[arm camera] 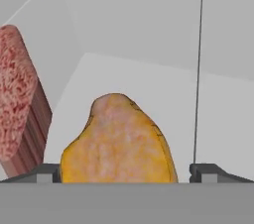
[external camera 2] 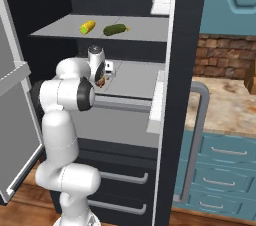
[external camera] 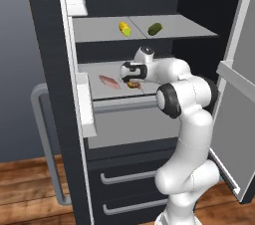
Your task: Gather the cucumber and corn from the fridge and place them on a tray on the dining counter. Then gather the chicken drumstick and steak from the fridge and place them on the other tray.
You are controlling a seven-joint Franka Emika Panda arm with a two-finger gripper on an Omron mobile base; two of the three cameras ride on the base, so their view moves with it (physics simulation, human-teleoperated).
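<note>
Pincer (arm camera: 124, 171): my jaws stand wide, straddling the drumstick (arm camera: 118, 141), nothing gripped.
Drumstick: fridge (external camera: 50, 69) middle shelf; steak (arm camera: 20, 99) at its 9 o'clock.
Handling: likely light, firm, rounded, maybe slick.
Hold: across the thick end, I judge.

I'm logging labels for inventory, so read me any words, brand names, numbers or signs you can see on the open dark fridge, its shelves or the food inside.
None: no readable text on the dark navy-black fridge, the yellow corn cob, the dark green cucumber, the pinkish-red steak slab or the golden-tan chicken drumstick.
</note>
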